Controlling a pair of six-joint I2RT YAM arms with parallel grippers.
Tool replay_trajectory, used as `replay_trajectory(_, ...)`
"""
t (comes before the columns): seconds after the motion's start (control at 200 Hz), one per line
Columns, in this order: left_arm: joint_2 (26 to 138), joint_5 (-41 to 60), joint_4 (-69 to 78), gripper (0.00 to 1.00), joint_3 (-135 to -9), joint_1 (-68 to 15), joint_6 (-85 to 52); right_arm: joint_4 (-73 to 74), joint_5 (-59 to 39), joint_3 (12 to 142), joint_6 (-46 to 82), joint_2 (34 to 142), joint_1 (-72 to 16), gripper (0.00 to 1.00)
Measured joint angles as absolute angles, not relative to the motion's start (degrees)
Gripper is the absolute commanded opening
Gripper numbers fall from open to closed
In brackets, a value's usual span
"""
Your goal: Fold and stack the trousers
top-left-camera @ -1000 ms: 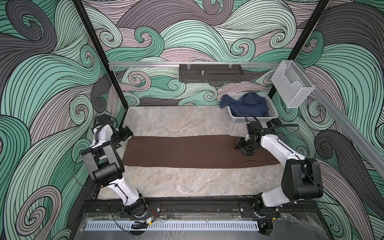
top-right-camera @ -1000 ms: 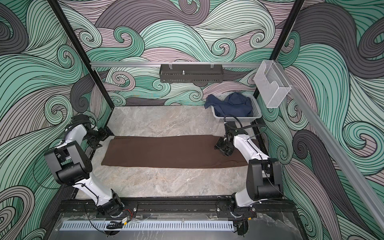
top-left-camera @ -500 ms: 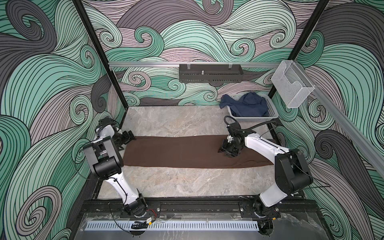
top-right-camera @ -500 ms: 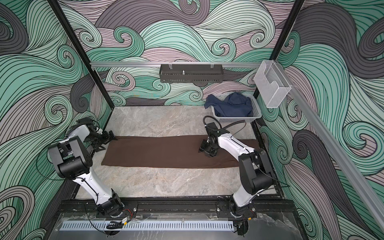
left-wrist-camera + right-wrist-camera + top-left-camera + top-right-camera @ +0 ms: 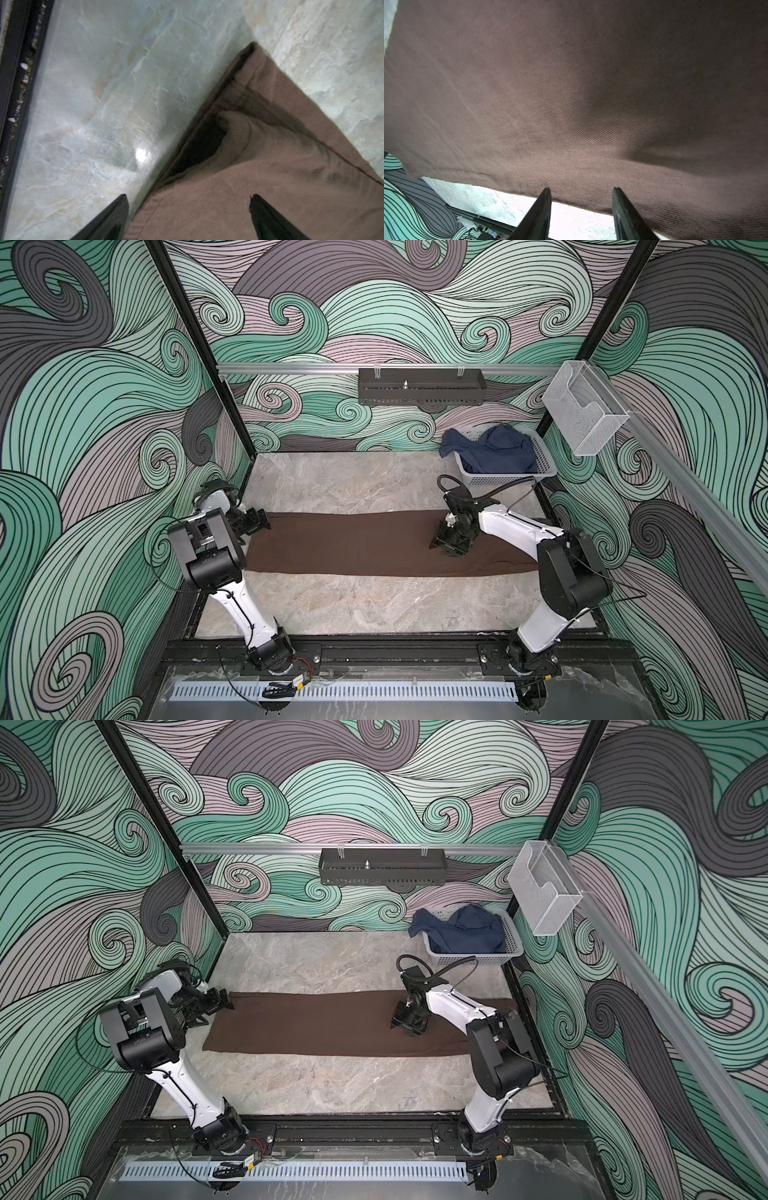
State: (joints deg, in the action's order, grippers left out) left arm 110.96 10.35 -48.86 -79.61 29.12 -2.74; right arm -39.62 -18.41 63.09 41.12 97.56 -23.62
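Found the left tool (image 5: 260,523) spread wide, edged up to the left corner of the trousers (image 5: 353,543) and clamped on nothing. Noted trousers flat across the table (image 5: 353,605), folded lengthwise. Saw the right tool (image 5: 440,545) half apart, slid leftward from the right end — smoothing, probably, before a fold. Counted two tools, one trousers, one basket (image 5: 544,475), one navy garment (image 5: 494,452).

The trousers (image 5: 353,543) are plain brown — tabletop (image 5: 353,605) marbled grey

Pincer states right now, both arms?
Left pincer: open wide over the trousers' corner, holding nothing.
Right pincer: half open over the trousers, gripping nothing.
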Motion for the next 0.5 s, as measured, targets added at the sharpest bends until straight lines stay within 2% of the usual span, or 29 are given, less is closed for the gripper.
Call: replay_trajectory(0.5, 115.4, 9.7, -49.7, 0.86, -81.7, 28.7, -1.7, -41.2, -18.0, 64.2, 40.9, 97.6, -23.9, 0.49)
